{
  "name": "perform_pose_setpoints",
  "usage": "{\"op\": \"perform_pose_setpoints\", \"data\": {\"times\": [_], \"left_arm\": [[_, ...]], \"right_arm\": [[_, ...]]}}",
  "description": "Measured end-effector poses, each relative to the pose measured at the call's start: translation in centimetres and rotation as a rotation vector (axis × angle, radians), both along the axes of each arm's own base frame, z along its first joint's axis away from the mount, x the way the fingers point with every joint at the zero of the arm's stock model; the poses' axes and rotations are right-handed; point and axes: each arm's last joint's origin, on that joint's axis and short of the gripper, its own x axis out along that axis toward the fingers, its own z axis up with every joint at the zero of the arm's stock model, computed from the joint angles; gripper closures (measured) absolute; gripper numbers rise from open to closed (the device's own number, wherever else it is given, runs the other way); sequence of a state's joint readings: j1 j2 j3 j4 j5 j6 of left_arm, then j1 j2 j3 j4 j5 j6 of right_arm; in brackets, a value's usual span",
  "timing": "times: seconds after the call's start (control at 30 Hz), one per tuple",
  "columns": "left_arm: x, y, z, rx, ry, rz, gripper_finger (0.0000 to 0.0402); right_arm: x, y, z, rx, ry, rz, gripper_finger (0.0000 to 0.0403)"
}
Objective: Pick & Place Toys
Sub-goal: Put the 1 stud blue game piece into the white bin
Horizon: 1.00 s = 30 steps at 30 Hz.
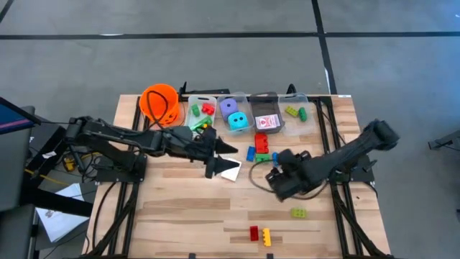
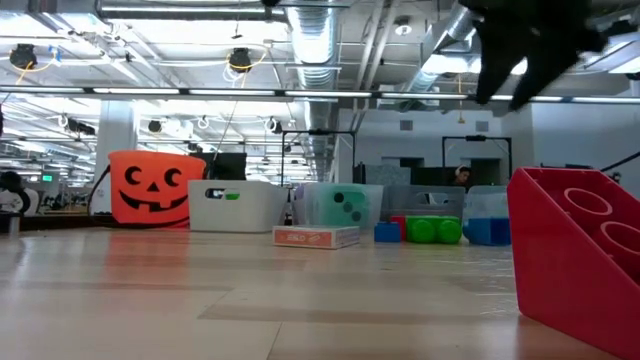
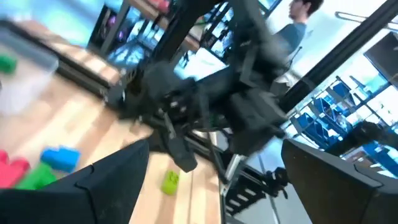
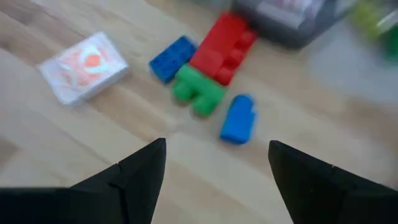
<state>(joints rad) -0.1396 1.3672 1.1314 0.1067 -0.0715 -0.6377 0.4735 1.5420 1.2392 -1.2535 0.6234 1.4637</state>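
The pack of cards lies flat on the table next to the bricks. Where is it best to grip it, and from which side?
Probably from above, across its narrow width: the card pack lies flat on the table, apart from the blue brick, so both long edges are free. The open right gripper hovers nearby.

arms: 2, black | claw fingers (image 4: 137,177): dark, wedge-shaped

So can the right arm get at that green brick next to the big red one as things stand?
Probably yes. The right end effector is open and hovers just short of the green brick, with bare table between them. The red brick and two blue bricks crowd it, so a clean grasp may be tight.
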Motion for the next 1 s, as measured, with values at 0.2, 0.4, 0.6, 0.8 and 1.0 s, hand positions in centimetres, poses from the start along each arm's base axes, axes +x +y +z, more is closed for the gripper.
{"op": "perform_pose_setpoints", "data": {"times": [0.2,0.4,0.6,0.8,1.0], "left_arm": [[-1.7,1.2,1.9,0.052,-0.060,0.029,0.0042],[-2.3,1.8,2.7,0.055,-0.088,0.054,0.0042],[-2.3,2.0,2.4,0.059,-0.070,0.060,0.0042],[-2.2,2.0,2.4,0.127,-0.068,0.054,0.0042],[-2.3,2.0,2.3,0.128,-0.058,0.053,0.0042]], "right_arm": [[-3.3,-1.5,-4.8,0.159,-0.224,-0.052,0.0127],[-5.3,-2.6,-7.6,0.160,-0.228,-0.188,0.0127],[-4.4,-3.4,-8.7,0.162,-0.239,-0.226,0.0127],[-2.8,-4.9,-10.4,0.181,-0.164,-0.252,0.0127],[-1.8,-6.1,-12.3,0.206,-0.086,-0.306,0.0127]]}}
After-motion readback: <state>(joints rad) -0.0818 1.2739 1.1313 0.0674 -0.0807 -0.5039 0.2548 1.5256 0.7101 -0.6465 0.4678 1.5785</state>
